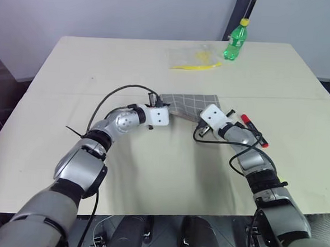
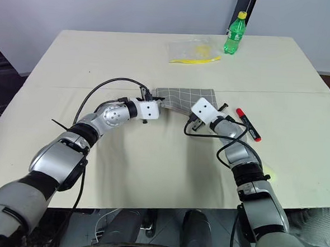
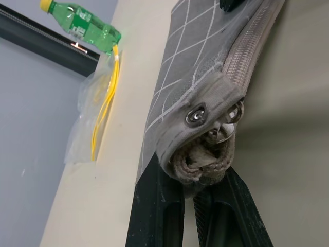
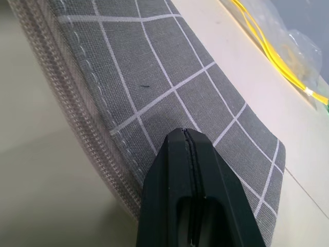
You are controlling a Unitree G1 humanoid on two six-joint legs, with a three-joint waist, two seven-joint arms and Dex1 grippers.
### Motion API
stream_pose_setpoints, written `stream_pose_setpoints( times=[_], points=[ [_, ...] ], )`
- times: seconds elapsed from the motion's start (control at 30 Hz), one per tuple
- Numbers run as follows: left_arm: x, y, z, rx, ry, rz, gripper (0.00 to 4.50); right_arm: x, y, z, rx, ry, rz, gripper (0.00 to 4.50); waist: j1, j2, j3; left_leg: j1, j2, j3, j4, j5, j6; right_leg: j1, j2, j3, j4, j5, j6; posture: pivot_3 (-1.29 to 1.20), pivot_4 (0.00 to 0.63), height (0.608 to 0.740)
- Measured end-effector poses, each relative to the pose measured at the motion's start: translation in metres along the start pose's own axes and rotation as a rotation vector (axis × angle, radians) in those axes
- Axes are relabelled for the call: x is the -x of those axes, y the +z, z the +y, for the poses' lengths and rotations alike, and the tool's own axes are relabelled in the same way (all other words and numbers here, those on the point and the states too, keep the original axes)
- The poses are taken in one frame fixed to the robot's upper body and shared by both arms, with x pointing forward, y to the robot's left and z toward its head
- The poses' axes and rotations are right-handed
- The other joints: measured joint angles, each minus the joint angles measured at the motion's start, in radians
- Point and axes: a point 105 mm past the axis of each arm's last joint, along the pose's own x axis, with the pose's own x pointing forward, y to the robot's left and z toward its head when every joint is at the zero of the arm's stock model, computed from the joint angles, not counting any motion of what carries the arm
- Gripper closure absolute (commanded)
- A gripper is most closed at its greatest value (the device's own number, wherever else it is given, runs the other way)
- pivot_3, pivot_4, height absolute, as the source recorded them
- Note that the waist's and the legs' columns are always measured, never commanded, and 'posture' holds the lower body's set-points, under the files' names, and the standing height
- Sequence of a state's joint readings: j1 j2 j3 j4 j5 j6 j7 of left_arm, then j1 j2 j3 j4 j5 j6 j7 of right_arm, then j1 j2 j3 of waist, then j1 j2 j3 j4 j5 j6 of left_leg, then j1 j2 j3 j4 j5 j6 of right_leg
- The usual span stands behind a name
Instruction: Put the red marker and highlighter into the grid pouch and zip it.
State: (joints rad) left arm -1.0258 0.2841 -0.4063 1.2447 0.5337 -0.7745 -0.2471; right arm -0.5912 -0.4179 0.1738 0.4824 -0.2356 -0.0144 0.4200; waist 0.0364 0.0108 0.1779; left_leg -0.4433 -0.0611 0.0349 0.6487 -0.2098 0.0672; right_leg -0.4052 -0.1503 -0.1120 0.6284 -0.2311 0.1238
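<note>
The grey grid pouch lies mid-table between my two hands, its zipper edge facing me. My left gripper is shut on the pouch's left end, right at the end of the zipper, and that end bulges between the black fingers. My right gripper is shut, its tips against the gridded cloth at the pouch's right end; whether any cloth is pinched I cannot tell. The red marker lies on the table just right of my right wrist. A yellow-green bit, apparently the highlighter, shows beside my right forearm.
A green bottle with a yellow cap stands at the table's far edge. Next to it lies a clear plastic bag holding a thin yellow strip. The cream table runs wide on both sides.
</note>
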Motion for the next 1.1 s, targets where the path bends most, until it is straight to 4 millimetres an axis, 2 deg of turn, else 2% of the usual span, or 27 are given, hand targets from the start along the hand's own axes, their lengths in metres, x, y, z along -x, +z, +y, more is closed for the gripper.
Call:
stream_pose_setpoints(
  times=[0.1,0.17,0.2,0.23,0.33,0.47,0.57,0.63,0.8,1.07,1.1],
  points=[
    [0.005,0.001,0.0,0.002,0.007,-0.027,4.5,0.01,0.007,0.002,-0.012,0.033,-0.047,3.64,0.0,0.0,0.0,-0.001,0.0,0.0,0.0,0.0,0.0,0.0,0.0,0.0,0.0,0.0,0.0,0.0,0.15,0.74],
    [0.012,0.0,-0.001,0.011,0.011,-0.052,4.5,0.022,0.018,0.001,-0.035,0.068,-0.115,2.72,-0.001,-0.001,0.001,-0.002,0.0,0.0,-0.001,0.0,0.0,0.0,0.0,0.0,-0.001,0.0,0.0,0.0,0.15,0.74],
    [0.015,-0.001,-0.001,0.013,0.01,-0.057,4.5,0.027,0.023,0.0,-0.037,0.085,-0.144,2.07,-0.001,-0.001,0.001,-0.002,0.0,0.0,-0.001,0.0,0.0,0.0,0.0,0.0,-0.001,0.0,0.0,0.0,0.15,0.74],
    [0.017,0.0,-0.001,0.013,0.005,-0.065,4.5,0.032,0.029,0.0,-0.038,0.097,-0.171,1.71,-0.002,-0.001,0.001,-0.001,0.0,0.0,-0.001,0.0,0.0,0.0,0.0,0.0,-0.001,0.0,0.0,0.0,0.15,0.74],
    [0.027,0.001,-0.006,0.022,-0.013,-0.103,4.5,0.052,0.043,0.003,-0.072,0.145,-0.253,0.05,-0.003,-0.001,0.001,-0.001,0.001,0.0,-0.001,0.0,0.0,0.0,0.0,0.0,-0.001,0.0,0.0,0.0,0.15,0.74],
    [0.046,0.001,-0.012,0.073,-0.047,-0.14,4.5,0.081,0.04,0.011,-0.012,0.263,-0.244,0.01,-0.001,-0.002,0.002,-0.002,0.001,0.0,0.0,-0.001,0.0,-0.002,-0.001,0.0,-0.004,0.0,0.0,0.0,0.15,0.74],
    [0.059,0.003,-0.02,0.124,-0.091,-0.152,4.5,0.096,0.033,0.023,0.061,0.328,-0.215,0.01,0.0,-0.002,0.002,-0.003,0.002,0.0,-0.001,-0.001,0.0,-0.001,-0.001,0.0,-0.007,0.0,0.0,0.0,0.15,0.74],
    [0.068,0.002,-0.021,0.151,-0.109,-0.14,4.5,0.098,0.033,0.027,0.095,0.341,-0.207,0.01,-0.002,-0.002,0.002,-0.002,0.003,0.0,-0.001,-0.001,0.0,-0.001,0.0,0.0,-0.009,0.0,0.0,0.0,0.15,0.74],
    [0.076,0.009,-0.009,0.17,-0.093,-0.138,4.5,0.087,0.04,0.033,0.251,0.319,-0.208,0.01,0.001,-0.002,0.002,-0.002,0.004,0.0,-0.001,-0.001,0.0,0.0,0.0,0.0,-0.009,0.0,0.0,0.0,0.15,0.74],
    [0.079,0.018,-0.013,0.194,-0.101,-0.131,4.5,0.059,0.058,0.035,0.368,0.243,-0.243,0.01,0.003,-0.002,0.002,-0.003,0.003,0.0,-0.001,-0.001,0.0,-0.001,0.002,0.0,-0.009,0.0,-0.001,0.0,0.15,0.74],
    [0.079,0.018,-0.013,0.193,-0.101,-0.13,4.5,0.058,0.061,0.037,0.365,0.242,-0.251,0.25,0.003,-0.002,0.002,-0.003,0.003,0.0,-0.001,-0.001,0.0,0.0,0.002,0.0,-0.009,0.0,-0.001,0.0,0.15,0.74]
  ],
)
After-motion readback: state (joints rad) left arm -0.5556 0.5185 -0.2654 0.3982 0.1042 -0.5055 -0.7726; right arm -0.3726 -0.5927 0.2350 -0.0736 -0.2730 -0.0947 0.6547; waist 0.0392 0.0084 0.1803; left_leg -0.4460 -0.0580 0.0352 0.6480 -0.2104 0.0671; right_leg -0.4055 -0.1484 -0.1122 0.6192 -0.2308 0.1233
